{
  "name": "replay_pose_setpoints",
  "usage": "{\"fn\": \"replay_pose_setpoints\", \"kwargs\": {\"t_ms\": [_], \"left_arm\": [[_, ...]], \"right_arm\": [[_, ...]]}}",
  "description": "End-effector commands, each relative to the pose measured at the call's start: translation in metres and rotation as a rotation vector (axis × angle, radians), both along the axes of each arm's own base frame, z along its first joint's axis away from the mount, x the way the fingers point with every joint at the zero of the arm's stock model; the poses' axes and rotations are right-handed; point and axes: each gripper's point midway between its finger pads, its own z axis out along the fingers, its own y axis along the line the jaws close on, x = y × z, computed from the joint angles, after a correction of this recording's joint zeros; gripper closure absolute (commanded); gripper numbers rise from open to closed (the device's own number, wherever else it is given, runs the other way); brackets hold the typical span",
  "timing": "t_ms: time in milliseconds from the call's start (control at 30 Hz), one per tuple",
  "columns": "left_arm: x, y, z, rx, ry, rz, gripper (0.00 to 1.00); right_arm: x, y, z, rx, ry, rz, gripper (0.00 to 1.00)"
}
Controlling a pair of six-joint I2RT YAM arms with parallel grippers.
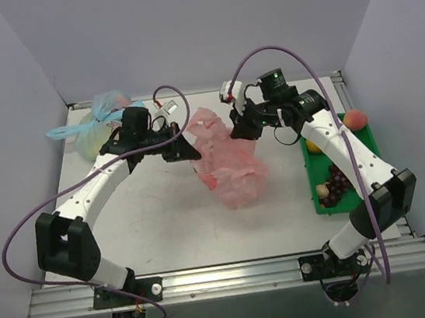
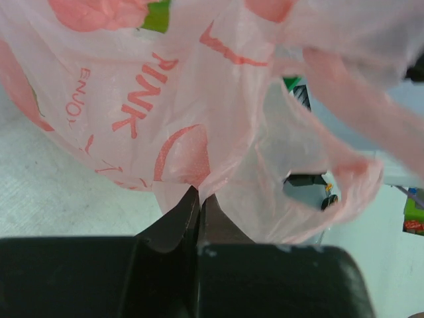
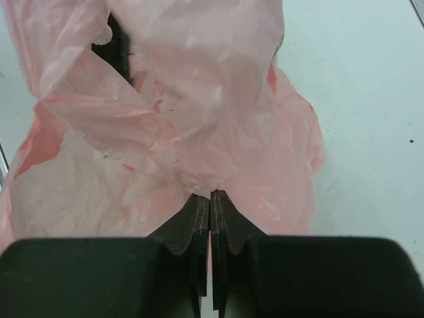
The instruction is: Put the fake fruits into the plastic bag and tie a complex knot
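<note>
You have both arms arched inward over the white table [image 1: 149,214], wrists tipped down to meet at the thin translucent pink plastic bag [image 1: 234,173] with red-orange peach prints, which hangs crumpled above the table's middle. Your left gripper [image 2: 199,199] is pinched tight on a fold of film at the bag's left side. Your right gripper [image 3: 210,199] is clamped on film at the opposite side. This two-sided hold looks meant to spread the mouth. The small glossy fake fruits [image 1: 335,186] you can see sit in the green plastic tray [image 1: 311,185] at the right, so loading seems not yet done.
</note>
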Motion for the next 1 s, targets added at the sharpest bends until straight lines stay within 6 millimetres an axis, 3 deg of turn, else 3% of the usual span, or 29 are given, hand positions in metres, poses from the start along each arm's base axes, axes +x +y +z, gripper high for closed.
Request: {"fn": "replay_pose_setpoints", "kwargs": {"t_ms": [0,33,67,100,167,200,300,400,633,900,967], "left_arm": [[-0.017,0.007,0.026,-0.030,-0.119,-0.024,0.95],[-0.023,0.008,0.039,-0.056,-0.187,-0.041,0.83],[-0.027,0.011,0.041,-0.060,-0.213,-0.050,0.55],[-0.028,0.018,0.038,-0.051,-0.255,-0.059,0.43],[-0.034,0.028,0.053,-0.052,-0.352,-0.069,0.23],[-0.032,0.036,0.055,-0.032,-0.415,-0.069,0.08],[-0.025,0.048,0.074,0.027,-0.576,-0.085,0.03],[-0.009,0.051,0.082,0.080,-0.681,-0.089,0.03],[0.004,0.021,0.113,0.020,-0.899,-0.190,0.03],[-0.024,-0.033,0.116,-0.042,-1.063,-0.364,0.03],[-0.020,-0.044,0.118,-0.061,-1.081,-0.355,0.02]], "right_arm": [[0.019,-0.001,0.020,0.074,-0.011,-0.032,1.00],[0.020,-0.001,0.024,0.103,0.011,-0.046,1.00],[0.020,-0.003,0.029,0.128,0.016,-0.040,1.00],[0.017,-0.002,0.036,0.175,0.025,-0.011,1.00],[0.010,-0.002,0.051,0.224,-0.014,0.031,1.00],[0.003,-0.002,0.047,0.232,-0.008,0.053,1.00],[-0.024,0.004,0.058,0.280,-0.039,0.162,1.00],[-0.033,0.007,0.059,0.298,-0.024,0.186,1.00],[-0.037,0.014,0.068,0.355,0.047,0.184,1.00],[-0.034,0.024,0.075,0.403,0.123,0.208,1.00],[-0.032,0.027,0.074,0.410,0.151,0.207,1.00]]}}
